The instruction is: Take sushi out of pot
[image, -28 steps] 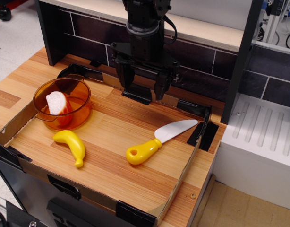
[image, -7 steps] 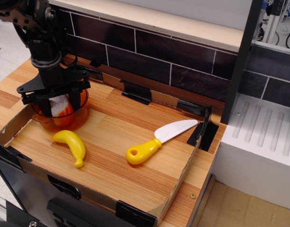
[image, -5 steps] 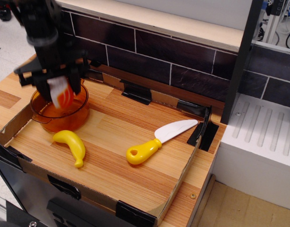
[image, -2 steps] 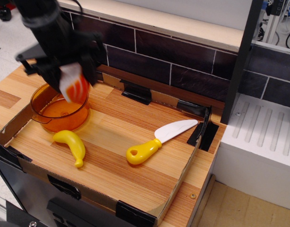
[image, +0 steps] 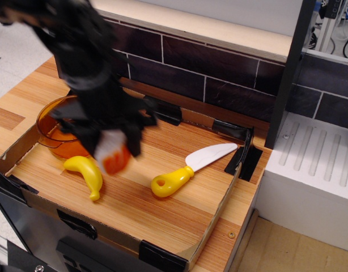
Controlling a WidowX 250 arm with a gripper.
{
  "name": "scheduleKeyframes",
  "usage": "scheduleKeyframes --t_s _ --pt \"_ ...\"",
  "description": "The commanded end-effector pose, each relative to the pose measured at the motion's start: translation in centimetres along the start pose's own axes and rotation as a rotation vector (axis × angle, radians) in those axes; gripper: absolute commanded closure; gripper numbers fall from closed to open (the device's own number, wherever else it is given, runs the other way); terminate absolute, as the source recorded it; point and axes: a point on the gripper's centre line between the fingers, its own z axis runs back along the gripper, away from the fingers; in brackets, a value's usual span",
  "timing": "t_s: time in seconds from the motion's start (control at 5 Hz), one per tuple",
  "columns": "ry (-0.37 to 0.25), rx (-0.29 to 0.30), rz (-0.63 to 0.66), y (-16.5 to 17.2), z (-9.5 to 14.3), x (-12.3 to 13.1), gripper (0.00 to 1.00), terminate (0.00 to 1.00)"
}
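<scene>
My black gripper (image: pixel 111 152) is shut on the sushi (image: pixel 112 154), a white rice piece with an orange-red topping. It holds the sushi in the air over the wooden board, right of the orange translucent pot (image: pixel 56 127) and just right of the yellow banana (image: pixel 86 172). The image of the arm is motion-blurred. The pot stands at the left of the board, partly hidden by the arm, and what shows of its inside looks empty.
A toy knife (image: pixel 191 168) with a yellow handle and white blade lies at the middle right. A low cardboard rim (image: pixel 216 218) with black corner clips edges the board. A dark tiled wall (image: pixel 219 62) stands behind, a white appliance (image: pixel 313 170) to the right.
The gripper closed on the sushi in the pot, lifted it out, and has moved right and down to beside the banana. The pot, banana and knife have not moved.
</scene>
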Motion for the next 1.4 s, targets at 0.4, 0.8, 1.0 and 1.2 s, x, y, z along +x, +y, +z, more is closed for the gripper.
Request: scheduleKeyframes --t_s 0.4,0.8,1.0,1.2 --pt "-0.061 -0.03 -0.078 -1.3 -1.6 -2.4 1.0 0.0" --pt "-0.067 -0.037 -0.03 -0.3 -1.3 -1.3 1.0 0.0" --pt "-0.07 -0.036 -0.019 0.4 -1.4 -1.2 1.0 0.0" --pt "-0.055 -0.032 0.008 1.2 -1.4 -1.0 1.0 0.0"
